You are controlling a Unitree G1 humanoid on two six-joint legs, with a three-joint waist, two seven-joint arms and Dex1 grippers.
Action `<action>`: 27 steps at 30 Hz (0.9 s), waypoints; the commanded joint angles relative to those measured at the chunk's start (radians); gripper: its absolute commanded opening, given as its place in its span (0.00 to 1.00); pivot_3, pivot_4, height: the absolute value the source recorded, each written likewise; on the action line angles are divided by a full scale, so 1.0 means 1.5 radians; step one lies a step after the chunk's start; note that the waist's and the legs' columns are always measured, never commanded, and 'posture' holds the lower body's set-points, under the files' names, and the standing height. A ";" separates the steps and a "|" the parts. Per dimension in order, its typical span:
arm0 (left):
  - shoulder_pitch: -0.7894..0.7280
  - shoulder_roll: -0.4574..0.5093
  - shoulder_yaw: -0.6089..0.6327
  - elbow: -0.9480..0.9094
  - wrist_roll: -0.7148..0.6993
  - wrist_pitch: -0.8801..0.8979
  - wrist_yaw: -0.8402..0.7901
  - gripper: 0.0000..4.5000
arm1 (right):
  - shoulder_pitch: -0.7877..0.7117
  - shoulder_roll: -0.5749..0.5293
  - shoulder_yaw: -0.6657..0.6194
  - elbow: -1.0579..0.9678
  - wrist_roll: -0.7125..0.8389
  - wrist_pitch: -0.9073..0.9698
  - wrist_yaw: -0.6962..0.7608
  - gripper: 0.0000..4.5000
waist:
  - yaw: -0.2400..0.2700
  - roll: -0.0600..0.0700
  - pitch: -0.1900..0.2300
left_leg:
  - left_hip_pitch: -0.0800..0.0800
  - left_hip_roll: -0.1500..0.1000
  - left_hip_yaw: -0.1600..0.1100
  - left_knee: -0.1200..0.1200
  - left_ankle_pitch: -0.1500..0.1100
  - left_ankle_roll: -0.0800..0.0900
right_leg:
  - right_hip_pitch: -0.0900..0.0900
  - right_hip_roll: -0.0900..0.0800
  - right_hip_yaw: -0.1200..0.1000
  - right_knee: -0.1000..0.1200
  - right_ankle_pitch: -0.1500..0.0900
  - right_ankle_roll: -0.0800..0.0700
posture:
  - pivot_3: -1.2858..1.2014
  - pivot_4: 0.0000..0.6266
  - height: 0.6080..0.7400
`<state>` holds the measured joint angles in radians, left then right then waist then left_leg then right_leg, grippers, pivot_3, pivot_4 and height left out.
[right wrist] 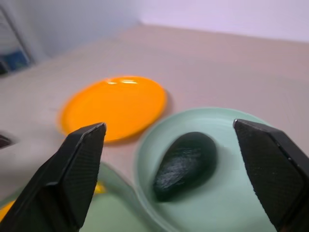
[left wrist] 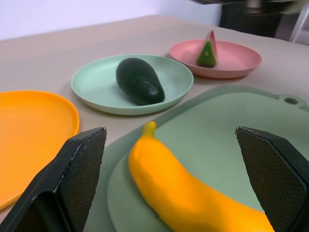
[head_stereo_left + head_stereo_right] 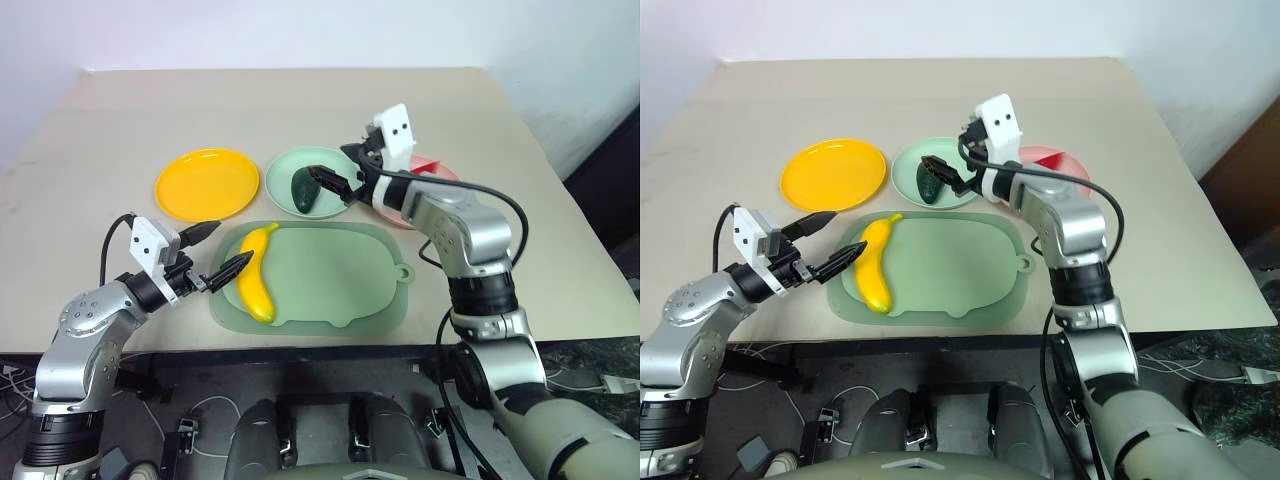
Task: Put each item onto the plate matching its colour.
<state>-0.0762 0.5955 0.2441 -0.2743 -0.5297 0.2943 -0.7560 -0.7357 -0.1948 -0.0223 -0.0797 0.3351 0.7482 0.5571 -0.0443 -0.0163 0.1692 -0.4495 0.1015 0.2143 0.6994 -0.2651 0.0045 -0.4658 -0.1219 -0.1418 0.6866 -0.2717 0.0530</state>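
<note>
Beige counter (image 3: 120, 130) lying bare behind three plates, white wall beyond; both pincers, left (image 3: 222, 250) and right (image 3: 335, 180), hanging spread, pinching nothing.

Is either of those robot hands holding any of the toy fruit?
No. Left gripper and right gripper are open and empty; the yellow toy banana lies on the tray beyond the left fingers, ungripped.

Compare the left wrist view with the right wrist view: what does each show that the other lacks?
Left wrist view alone: the pink plate with the watermelon wedge on it, and the tray's bare middle. Right wrist view alone: the whole yellow-orange plate. Both: the avocado lying on the mint green plate, and part of the banana on the tray.
</note>
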 commanded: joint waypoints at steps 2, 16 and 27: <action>0.006 -0.011 0.026 -0.041 0.004 -0.011 0.041 1.00 | 0.103 -0.034 0.012 -0.148 0.027 -0.068 0.043 0.99 | 0.003 0.000 0.000 | 0.000 0.000 0.000 0.000 0.000 0.000 | 0.001 0.000 0.000 -0.001 0.000 0.000 | 0.52 0.24 0.66; 0.047 -0.054 0.002 -0.124 0.008 0.023 0.126 1.00 | 0.315 -0.123 0.019 -0.229 0.081 -0.185 0.164 0.99 | 0.004 -0.001 0.000 | 0.004 0.000 -0.001 0.000 -0.001 0.001 | 0.005 0.000 0.000 -0.002 0.000 0.000 | 0.52 0.24 0.66; 0.030 -0.091 -0.036 -0.203 0.011 0.193 0.277 1.00 | 0.283 -0.141 0.042 -0.158 0.063 -0.244 0.185 0.99 | 0.009 -0.001 0.000 | 0.004 -0.001 -0.002 0.000 0.000 0.001 | 0.005 0.000 0.000 -0.002 0.000 0.000 | 0.52 0.24 0.66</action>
<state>-0.0149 0.4617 0.1996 -0.5150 -0.5120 0.5433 -0.3802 -0.2988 -0.4018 0.0403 -0.3036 0.4262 0.4126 0.8288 -0.0308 -0.0178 0.1686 -0.4435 0.1007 0.2117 0.6997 -0.2658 0.0055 -0.4582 -0.1223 -0.1422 0.6842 -0.2717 0.0530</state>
